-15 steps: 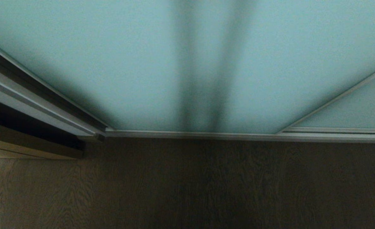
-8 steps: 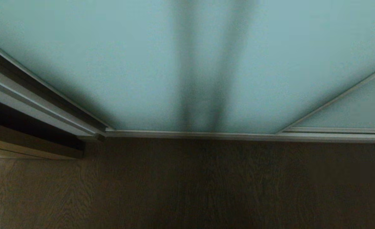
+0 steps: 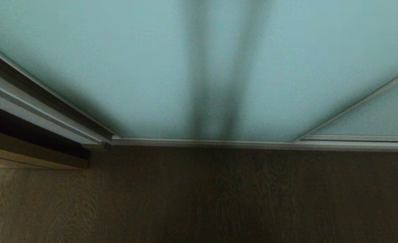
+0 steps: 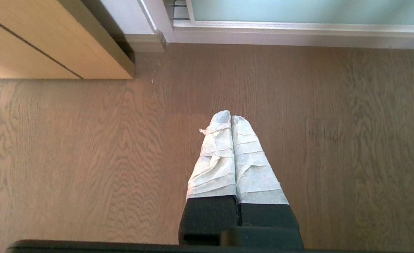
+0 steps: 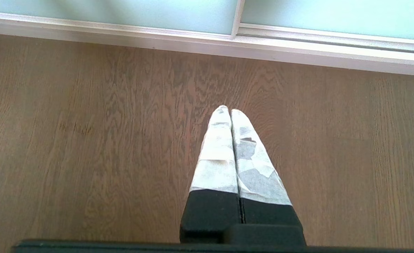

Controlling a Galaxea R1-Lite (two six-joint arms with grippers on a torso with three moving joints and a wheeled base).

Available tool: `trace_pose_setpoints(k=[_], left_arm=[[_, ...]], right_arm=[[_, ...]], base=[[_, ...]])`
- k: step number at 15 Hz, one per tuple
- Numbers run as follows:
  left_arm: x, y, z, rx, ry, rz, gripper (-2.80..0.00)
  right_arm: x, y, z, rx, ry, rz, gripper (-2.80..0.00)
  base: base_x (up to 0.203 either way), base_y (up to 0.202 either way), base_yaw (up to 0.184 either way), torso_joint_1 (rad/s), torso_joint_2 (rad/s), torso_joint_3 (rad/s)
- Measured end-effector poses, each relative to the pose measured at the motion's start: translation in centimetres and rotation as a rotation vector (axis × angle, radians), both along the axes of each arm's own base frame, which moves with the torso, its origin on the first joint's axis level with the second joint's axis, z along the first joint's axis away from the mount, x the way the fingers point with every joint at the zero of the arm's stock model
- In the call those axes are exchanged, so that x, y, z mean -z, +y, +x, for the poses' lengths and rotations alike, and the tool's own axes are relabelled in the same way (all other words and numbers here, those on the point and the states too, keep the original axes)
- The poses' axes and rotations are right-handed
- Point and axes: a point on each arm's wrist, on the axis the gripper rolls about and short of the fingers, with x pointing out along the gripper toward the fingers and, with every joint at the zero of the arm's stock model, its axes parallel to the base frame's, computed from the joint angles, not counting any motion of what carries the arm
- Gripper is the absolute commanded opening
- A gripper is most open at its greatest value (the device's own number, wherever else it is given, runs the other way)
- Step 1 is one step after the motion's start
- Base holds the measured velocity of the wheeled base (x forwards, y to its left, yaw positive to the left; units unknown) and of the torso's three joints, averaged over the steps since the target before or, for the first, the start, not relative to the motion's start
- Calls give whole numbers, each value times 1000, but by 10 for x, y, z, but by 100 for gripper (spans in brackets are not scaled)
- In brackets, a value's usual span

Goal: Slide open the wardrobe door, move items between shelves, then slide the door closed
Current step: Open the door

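Observation:
The sliding wardrobe door (image 3: 117, 60) of frosted pale blue-green glass fills the head view straight ahead, standing closed in its slim silver frame. A strip of the same door (image 4: 298, 8) shows in the left wrist view, and again the door (image 5: 122, 12) in the right wrist view. My left gripper (image 4: 231, 117) hangs over the wood floor, shut, its white-taped fingers pressed together with nothing between them. Shut and empty as well, my right gripper (image 5: 227, 109) points down at the floor. Neither arm appears in the head view. The items and the shelves are hidden behind the door.
A second glass panel (image 3: 377, 114) overlaps the door at the right. The silver bottom track (image 3: 253, 144) runs along the brown wood-grain floor (image 3: 199, 202). A beige wooden cabinet front (image 4: 34, 45) stands at the left, beside the wardrobe's frame post (image 3: 33, 111).

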Motion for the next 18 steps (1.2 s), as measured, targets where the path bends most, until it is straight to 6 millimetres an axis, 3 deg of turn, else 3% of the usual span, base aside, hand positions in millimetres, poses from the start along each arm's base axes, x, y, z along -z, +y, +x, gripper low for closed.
trace_pose_setpoints(k=[18], left_arm=[[0,0,0,-1,-2,-1,-280]], right_arm=[[0,0,0,0,0,0,-280]], base=[[0,0,0,0,0,0]])
